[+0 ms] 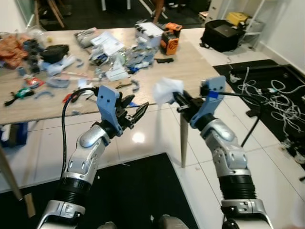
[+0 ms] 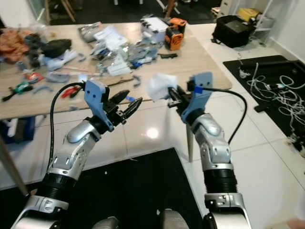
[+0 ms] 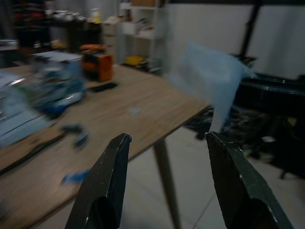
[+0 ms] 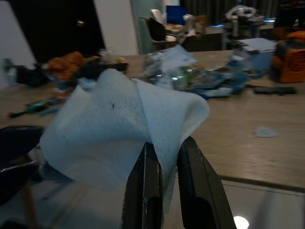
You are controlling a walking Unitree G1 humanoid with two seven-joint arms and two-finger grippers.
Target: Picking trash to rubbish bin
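Observation:
A crumpled white tissue (image 1: 167,90) hangs in the air at the near edge of the wooden table (image 1: 190,67), pinched by my right gripper (image 1: 178,100), which is shut on it. In the right wrist view the tissue (image 4: 124,138) spreads out above the two closed fingers (image 4: 146,191). My left gripper (image 1: 135,113) is raised to the left of the tissue, open, with nothing between its fingers (image 3: 102,186). In the left wrist view the tissue (image 3: 212,78) shows beyond the fingertips.
The table carries a litter of papers, plastic bags and tools (image 1: 119,55), an orange device (image 1: 170,40) and orange cloth (image 1: 12,50). A black bag (image 1: 222,34) and white cables (image 1: 276,93) lie on the floor to the right. A black mat (image 1: 138,195) lies below me.

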